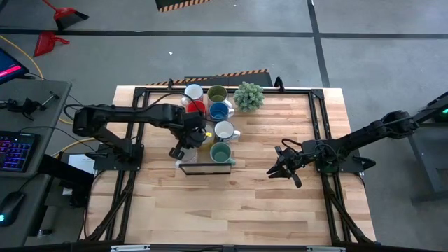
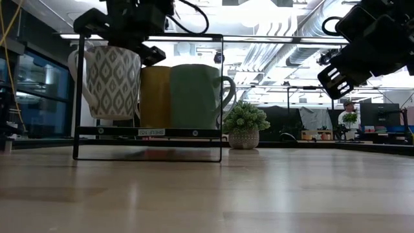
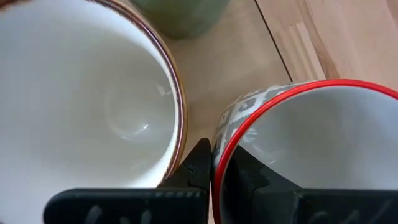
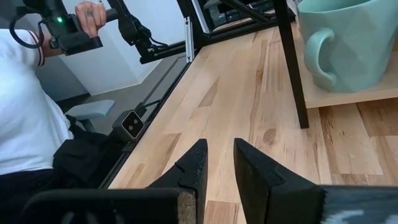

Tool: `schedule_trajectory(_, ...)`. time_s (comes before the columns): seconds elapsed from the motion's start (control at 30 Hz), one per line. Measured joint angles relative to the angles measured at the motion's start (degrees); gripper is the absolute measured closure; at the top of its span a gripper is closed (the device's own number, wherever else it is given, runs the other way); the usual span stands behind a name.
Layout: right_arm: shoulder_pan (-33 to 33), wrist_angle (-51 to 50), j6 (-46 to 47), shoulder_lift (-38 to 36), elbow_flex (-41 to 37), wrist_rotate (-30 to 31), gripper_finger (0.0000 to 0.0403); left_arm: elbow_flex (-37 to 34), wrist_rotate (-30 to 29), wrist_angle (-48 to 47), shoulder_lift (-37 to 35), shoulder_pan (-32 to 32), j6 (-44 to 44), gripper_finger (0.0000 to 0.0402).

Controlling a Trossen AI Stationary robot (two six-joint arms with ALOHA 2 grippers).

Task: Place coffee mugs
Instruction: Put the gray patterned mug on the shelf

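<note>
Red-rimmed, the patterned mug [image 3: 298, 143] is hanging from the left gripper [image 3: 214, 171], whose jaws are pinching its wall shut, just inside the black rack [image 1: 206, 168] near the tabletop's far edge. Lowering it straight, clear of the cream mug [image 3: 81, 93] beside it, is looking wise. The right gripper [image 1: 285, 168] is waiting empty over the tabletop's right half, jaws partly open. The low view is showing the mug lifted off the rack's shelf; the high view is hiding that gap.
</note>
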Motion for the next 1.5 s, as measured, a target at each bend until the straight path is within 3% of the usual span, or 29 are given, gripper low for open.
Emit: schedule_trajectory(1.5, 0.00, -0.04, 0.00, 0.00, 0.00, -0.68, 0.0345, 0.07, 0.26, 0.82, 1.22, 0.04, -9.10, 0.0336)
